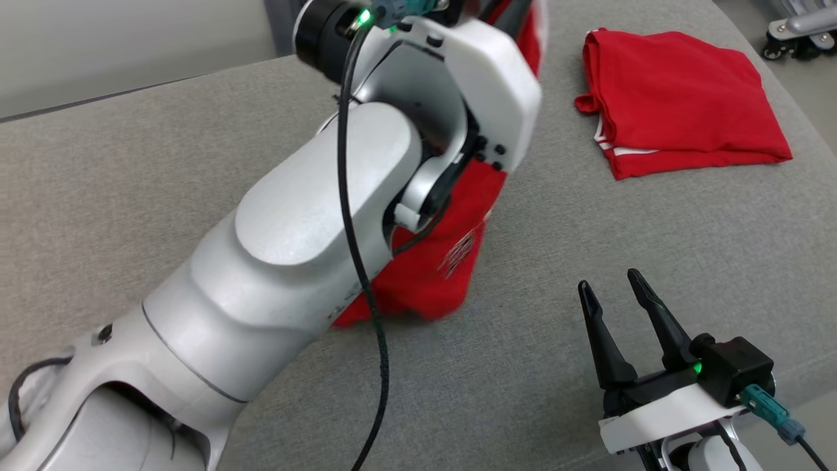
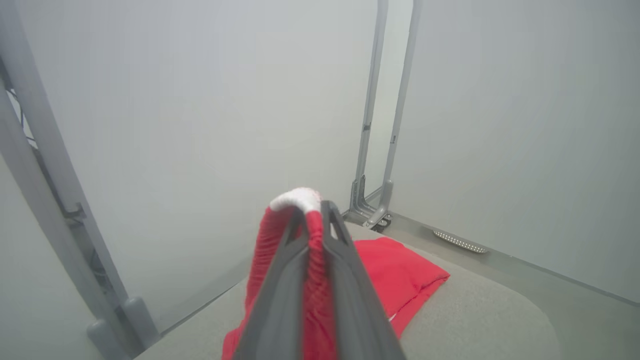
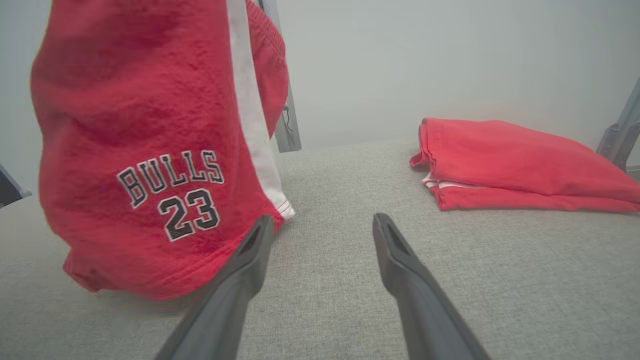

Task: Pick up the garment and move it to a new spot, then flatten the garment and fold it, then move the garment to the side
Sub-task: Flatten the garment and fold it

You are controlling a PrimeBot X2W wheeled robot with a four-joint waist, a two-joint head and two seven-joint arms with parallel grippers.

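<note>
The garment is a pair of red shorts with a white side stripe and "BULLS 23" printed on it. It hangs from its white-edged waistband over the grey cushioned surface, its lower hem at or just above the fabric. My left gripper is shut on the bunched waistband, raised high. In the head view my pale left forearm covers much of the garment. My right gripper is held well above the surface at the front right, open with nothing in it. In the right wrist view the right gripper points past the garment's right edge.
A second red garment, folded flat, lies at the far right of the surface. Grey metal frame posts stand beyond the far edge. A wheeled base sits on the floor at the top right.
</note>
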